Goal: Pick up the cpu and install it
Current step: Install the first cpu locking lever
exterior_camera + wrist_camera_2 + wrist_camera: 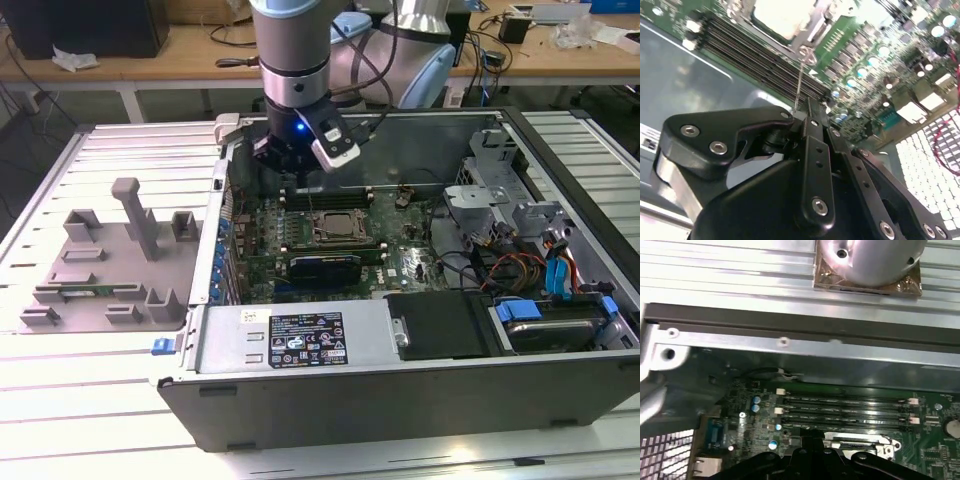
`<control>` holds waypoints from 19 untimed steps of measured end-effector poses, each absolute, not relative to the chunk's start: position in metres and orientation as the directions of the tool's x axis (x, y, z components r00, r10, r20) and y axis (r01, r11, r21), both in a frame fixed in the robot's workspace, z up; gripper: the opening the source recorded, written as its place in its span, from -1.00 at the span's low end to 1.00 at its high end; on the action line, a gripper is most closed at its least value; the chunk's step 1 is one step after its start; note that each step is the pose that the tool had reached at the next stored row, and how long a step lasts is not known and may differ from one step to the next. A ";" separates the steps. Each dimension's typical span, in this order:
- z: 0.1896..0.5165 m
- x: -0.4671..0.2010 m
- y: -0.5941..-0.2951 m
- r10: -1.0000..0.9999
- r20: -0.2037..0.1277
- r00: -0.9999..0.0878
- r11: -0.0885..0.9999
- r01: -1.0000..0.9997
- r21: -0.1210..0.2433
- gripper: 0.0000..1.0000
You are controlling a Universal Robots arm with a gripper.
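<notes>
No print is legible; a dark label (307,342) and white sticker (252,334) sit on the metal cover (358,338).

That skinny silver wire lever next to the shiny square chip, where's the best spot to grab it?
Near its free end, I'd guess. The thin silver wire lever reaches from the socket corner by the flat silvery square cpu out over the long black memory slots, ending at the black gripper. Pinch across the wire from above: board parts crowd it below.

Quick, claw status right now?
Claw: closed, tips at the thin metal lever; whether it actually grips the lever cannot be told.
</notes>
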State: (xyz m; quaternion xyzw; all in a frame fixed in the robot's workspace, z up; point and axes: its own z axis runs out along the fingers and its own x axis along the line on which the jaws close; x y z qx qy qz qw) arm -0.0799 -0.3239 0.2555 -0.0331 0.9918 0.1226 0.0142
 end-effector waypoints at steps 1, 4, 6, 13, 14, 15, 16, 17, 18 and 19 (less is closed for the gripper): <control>0.255 -0.077 -0.324 -0.062 -0.036 -0.997 0.968 -0.069 0.242 -0.79; 0.255 -0.062 -0.324 -0.062 -0.034 -0.998 0.968 -0.068 0.242 -0.79; 0.255 -0.053 -0.324 -0.062 -0.033 -0.998 0.968 -0.068 0.242 -0.79; 0.254 -0.041 -0.324 -0.061 -0.032 -0.998 0.968 -0.067 0.243 -0.79; 0.254 -0.041 -0.324 -0.061 -0.033 -0.998 0.968 -0.068 0.243 -0.79; 0.253 -0.041 -0.324 -0.061 -0.037 -0.997 0.968 -0.069 0.242 -0.79; 0.252 -0.041 -0.324 -0.061 -0.043 -0.997 0.968 -0.070 0.242 -0.79; 0.251 -0.041 -0.324 -0.061 -0.046 -0.997 0.968 -0.071 0.242 -0.79; 0.249 -0.041 -0.324 -0.061 -0.049 -0.997 0.968 -0.071 0.241 -0.79; 0.247 -0.041 -0.324 -0.060 -0.051 -0.997 0.968 -0.071 0.241 -0.79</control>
